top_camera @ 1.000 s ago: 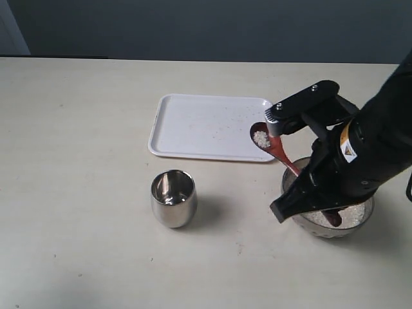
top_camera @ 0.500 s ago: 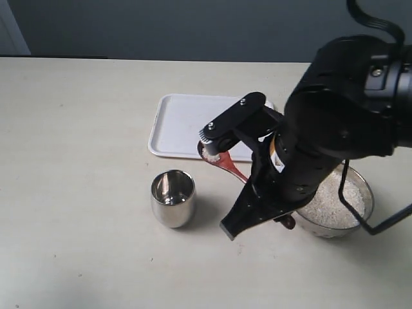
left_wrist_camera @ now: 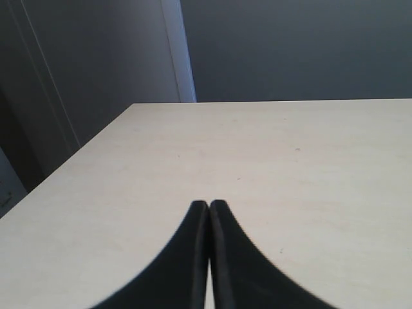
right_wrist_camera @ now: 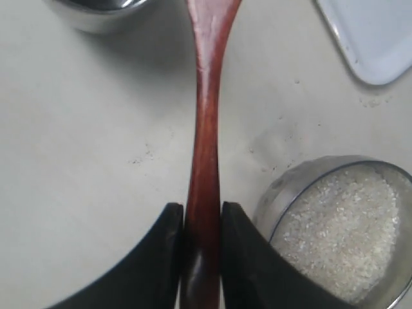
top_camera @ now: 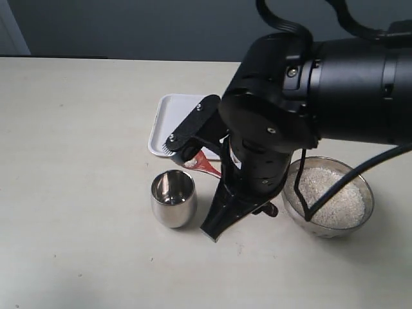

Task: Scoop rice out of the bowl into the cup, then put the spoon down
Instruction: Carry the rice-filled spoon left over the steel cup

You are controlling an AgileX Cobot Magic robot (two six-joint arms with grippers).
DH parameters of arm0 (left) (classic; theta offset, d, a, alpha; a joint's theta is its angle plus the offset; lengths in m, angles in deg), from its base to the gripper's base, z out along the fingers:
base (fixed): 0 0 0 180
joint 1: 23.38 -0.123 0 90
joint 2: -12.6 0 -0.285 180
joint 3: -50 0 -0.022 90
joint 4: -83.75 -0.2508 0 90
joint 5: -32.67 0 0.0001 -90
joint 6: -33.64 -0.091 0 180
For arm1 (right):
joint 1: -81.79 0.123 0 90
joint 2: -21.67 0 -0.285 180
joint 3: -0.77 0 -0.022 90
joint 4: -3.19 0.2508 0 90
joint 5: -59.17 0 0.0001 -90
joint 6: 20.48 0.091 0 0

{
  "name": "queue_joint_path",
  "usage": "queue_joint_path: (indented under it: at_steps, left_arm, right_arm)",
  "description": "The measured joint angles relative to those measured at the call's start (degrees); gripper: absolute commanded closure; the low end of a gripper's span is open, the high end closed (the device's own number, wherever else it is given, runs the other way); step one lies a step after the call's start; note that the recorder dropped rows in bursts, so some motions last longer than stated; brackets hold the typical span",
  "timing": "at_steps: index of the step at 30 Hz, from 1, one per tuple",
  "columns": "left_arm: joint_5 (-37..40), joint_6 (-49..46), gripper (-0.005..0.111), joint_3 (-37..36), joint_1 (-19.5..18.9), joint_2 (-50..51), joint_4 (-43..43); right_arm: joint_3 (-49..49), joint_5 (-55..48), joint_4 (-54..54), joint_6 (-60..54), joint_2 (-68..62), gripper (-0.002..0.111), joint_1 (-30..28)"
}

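Note:
My right gripper (right_wrist_camera: pixel 203 209) is shut on the handle of the dark reddish-brown spoon (right_wrist_camera: pixel 205 129). In the exterior view the big black right arm (top_camera: pixel 283 129) hides most of it. A short red stretch of the spoon (top_camera: pixel 205 166) shows just behind and right of the steel cup (top_camera: pixel 172 198). The spoon's head is partly hidden, but I can see some white grains on it. The cup (right_wrist_camera: pixel 96 13) stands upright on the table. To its right sits the wide metal bowl (top_camera: pixel 291 193), holding a heap of white rice (top_camera: pixel 331 193). My left gripper (left_wrist_camera: pixel 209 205) is shut and empty over bare table.
A white tray (top_camera: pixel 168 125) lies behind the cup, partly covered by the right arm, and its corner shows in the right wrist view as the tray (right_wrist_camera: pixel 370 38). The bowl (right_wrist_camera: pixel 283 187) is close beside the right fingers. The table's far edge meets a dark wall.
The right arm has swung left from above the bowl toward the cup, carrying the spoon. The bowl and its rice are now uncovered. Cup, bowl and tray have not moved.

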Motion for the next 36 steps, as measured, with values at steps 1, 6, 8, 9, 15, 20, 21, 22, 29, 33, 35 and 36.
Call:
queue_joint_path:
  at_steps: [1,6,8,9,15,20,21,22,29,33,35,36]
  left_arm:
    - [0.0,0.0,0.106,0.0,0.0,0.0,0.0]
    - [0.0,0.0,0.106,0.0,0.0,0.0,0.0]
    - [0.0,0.0,0.106,0.0,0.0,0.0,0.0]
    - [0.0,0.0,0.106,0.0,0.0,0.0,0.0]
    - [0.0,0.0,0.106,0.0,0.0,0.0,0.0]
    - [0.0,0.0,0.106,0.0,0.0,0.0,0.0]
    - [0.0,0.0,0.106,0.0,0.0,0.0,0.0]
    - [0.0,0.0,0.106,0.0,0.0,0.0,0.0]
    - [0.0,0.0,0.106,0.0,0.0,0.0,0.0]
    - [0.0,0.0,0.106,0.0,0.0,0.0,0.0]
    - [0.0,0.0,0.106,0.0,0.0,0.0,0.0]
    - [0.0,0.0,0.106,0.0,0.0,0.0,0.0]
  right_arm:
    - [-0.2,0.0,-0.5,-0.3,-0.1,0.109,0.4]
    - [-0.2,-0.4,-3.1,-0.4,-1.1,0.109,2.1]
    - [-0.2,-0.5,-4.9,-0.5,-1.7,0.109,2.7]
    - [-0.2,-0.5,-5.7,-0.5,-1.9,0.109,3.0]
    - [-0.2,-0.9,-8.6,-0.6,-2.6,0.109,3.5]
    - [-0.2,-0.8,-11.0,-0.6,-2.6,0.109,3.6]
    - [-0.2,-0.8,-11.1,-0.6,-2.6,0.109,3.6]
    - [-0.2,-0.5,-11.3,-0.6,-2.6,0.109,3.6]
    - [-0.2,0.6,-11.5,-0.6,-3.3,0.109,3.6]
    - [-0.2,0.7,-12.0,-0.6,-4.9,0.109,3.6]
    - [-0.2,0.7,-13.4,-0.6,-5.6,0.109,4.0]
    - [-0.2,0.7,-13.9,-0.7,-5.7,0.109,4.1]
